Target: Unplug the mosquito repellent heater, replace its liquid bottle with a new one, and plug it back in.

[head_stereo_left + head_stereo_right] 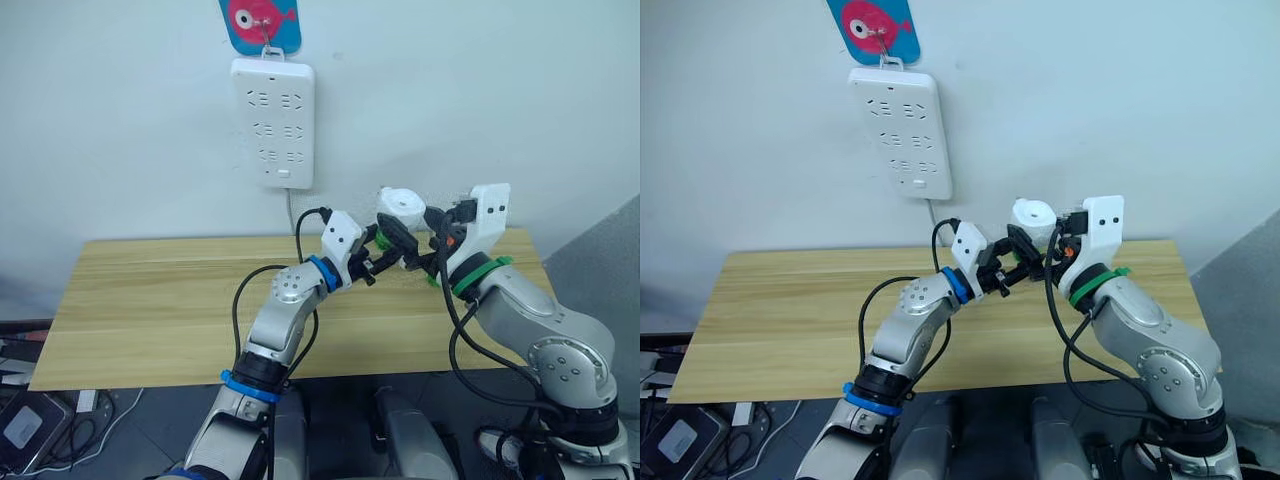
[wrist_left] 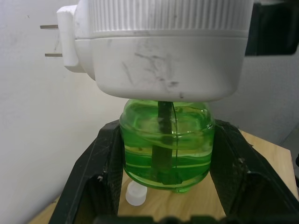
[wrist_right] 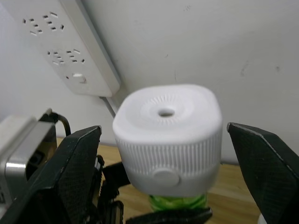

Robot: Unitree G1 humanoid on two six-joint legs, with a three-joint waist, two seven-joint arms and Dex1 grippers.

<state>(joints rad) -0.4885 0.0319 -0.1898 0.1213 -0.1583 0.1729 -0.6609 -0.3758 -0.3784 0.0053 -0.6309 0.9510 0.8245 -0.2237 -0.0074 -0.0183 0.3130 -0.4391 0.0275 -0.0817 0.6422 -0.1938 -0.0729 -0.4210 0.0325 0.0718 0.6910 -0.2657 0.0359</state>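
Pinching the green bottle [image 2: 167,144] in my left end effector [image 1: 385,258] under the mosquito repellent heater [image 3: 168,140], right end effector [image 1: 432,243] spread around it above the worktop [image 1: 150,310], I risked dropping it.

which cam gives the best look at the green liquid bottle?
Left wrist view: the green liquid bottle sits large between the left gripper fingers, wick and liquid level visible, under the heater. Right wrist view shows a green sliver beneath the heater. The eye views show mere green glimpses between the arms.
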